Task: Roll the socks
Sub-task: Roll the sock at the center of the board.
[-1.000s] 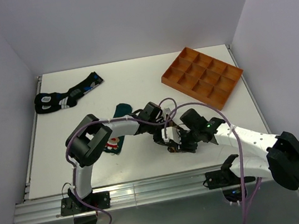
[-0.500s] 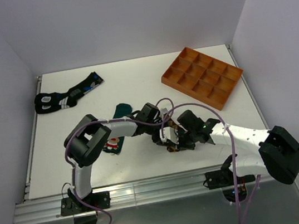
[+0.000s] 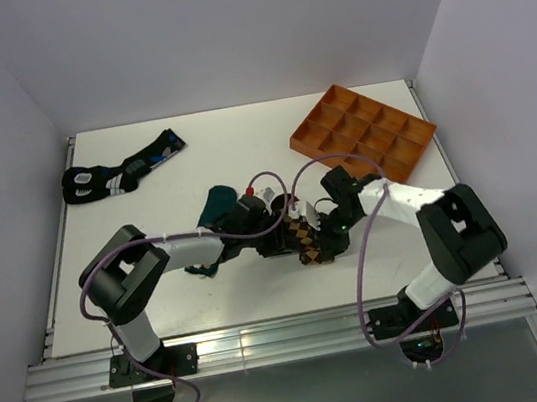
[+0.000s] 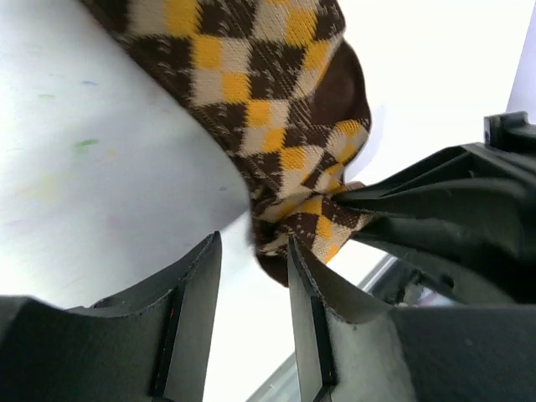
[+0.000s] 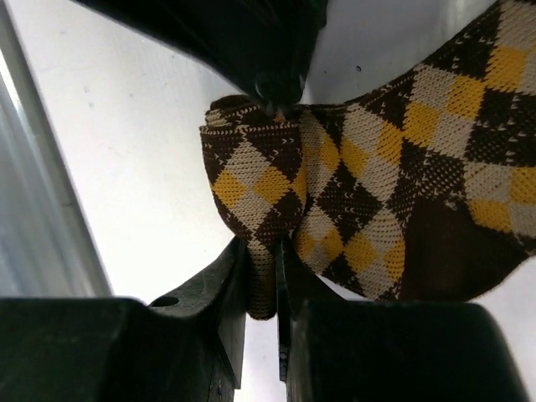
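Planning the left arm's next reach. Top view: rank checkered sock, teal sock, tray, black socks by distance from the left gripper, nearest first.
From the left gripper:
1. checkered sock, at its fingertips, centre.
2. teal sock, just back-left.
3. tray, back right.
4. black socks, back-left corner.

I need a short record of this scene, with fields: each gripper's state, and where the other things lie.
right gripper: shut on a fold of the brown-and-yellow checkered fabric sock
left gripper: open, its tips at that sock's edge
dark teal fabric sock: lies left of the checkered one
orange plastic compartment tray: far right, empty
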